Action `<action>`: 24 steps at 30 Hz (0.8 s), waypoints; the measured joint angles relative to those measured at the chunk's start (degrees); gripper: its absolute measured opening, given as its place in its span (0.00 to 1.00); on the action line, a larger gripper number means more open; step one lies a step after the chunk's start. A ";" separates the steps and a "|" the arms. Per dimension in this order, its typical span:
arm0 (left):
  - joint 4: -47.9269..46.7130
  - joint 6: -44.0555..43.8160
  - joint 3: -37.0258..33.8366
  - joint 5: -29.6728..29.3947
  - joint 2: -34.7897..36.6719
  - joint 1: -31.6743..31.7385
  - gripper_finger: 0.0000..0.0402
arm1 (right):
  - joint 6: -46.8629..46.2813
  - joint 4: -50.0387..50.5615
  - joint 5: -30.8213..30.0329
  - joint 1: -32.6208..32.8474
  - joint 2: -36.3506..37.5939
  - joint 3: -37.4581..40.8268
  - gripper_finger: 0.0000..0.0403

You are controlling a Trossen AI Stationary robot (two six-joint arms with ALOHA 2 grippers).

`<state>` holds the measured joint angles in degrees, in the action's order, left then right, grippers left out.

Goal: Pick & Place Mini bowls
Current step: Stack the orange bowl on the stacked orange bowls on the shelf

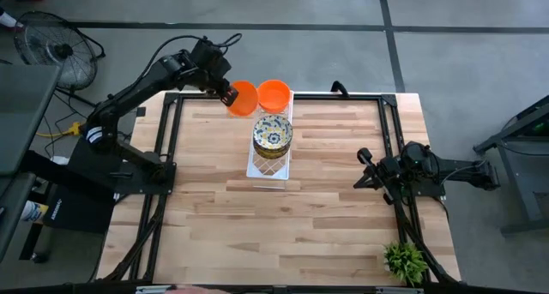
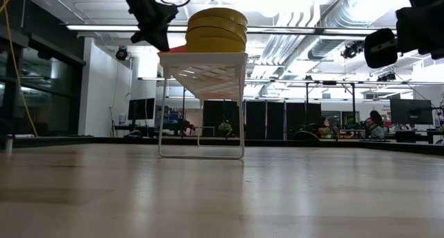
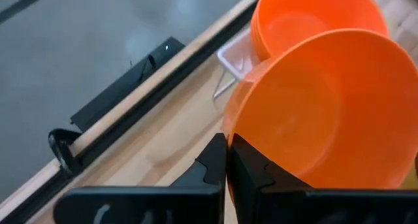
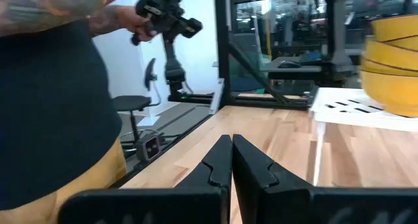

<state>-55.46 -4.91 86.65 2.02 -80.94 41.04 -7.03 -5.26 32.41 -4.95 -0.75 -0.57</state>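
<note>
My left gripper [image 1: 226, 93] is at the table's far edge, shut on a plain orange mini bowl [image 1: 243, 98] that hangs beside the far left corner of the white lattice tray [image 1: 268, 164]. The same bowl [image 3: 326, 113] fills the left wrist view. Another orange bowl [image 1: 274, 94] rests on the tray's far end. A stack of floral cream bowls [image 1: 273, 133] sits on the tray's middle; the low view shows the stack's yellow sides [image 2: 216, 28]. My right gripper [image 1: 367, 168] waits shut at the table's right side, touching nothing. My left gripper pinches the orange bowl by its rim [image 3: 230, 134], on the side nearest the arm, between the two fingers. The fingers come from the table's left, slanting down. The bowl is lifted clear of the table and tilted, its hollow open toward the wrist camera.
The tray stands raised on thin white legs [image 2: 161, 113]. A black frame rail [image 1: 167, 140] runs around the table top. A small green plant [image 1: 405, 260] stands at the near right corner. A person [image 4: 52, 100] stands at the table's near edge in the right wrist view.
</note>
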 joint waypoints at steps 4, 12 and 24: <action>3.17 -1.63 0.00 0.22 0.01 0.99 0.00 | 0.00 0.06 -3.25 0.00 0.00 0.01 0.00; 5.64 -2.91 0.00 -0.36 0.01 0.98 0.00 | 0.02 0.13 -5.49 -0.02 0.00 -0.01 0.00; 10.00 -3.26 0.00 0.12 -1.33 0.96 0.00 | 0.01 0.11 -5.49 -0.01 0.00 -0.01 0.00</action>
<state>-45.46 -8.16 86.65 2.14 -82.27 42.00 -7.02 -5.15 26.92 -4.96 -0.75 -0.58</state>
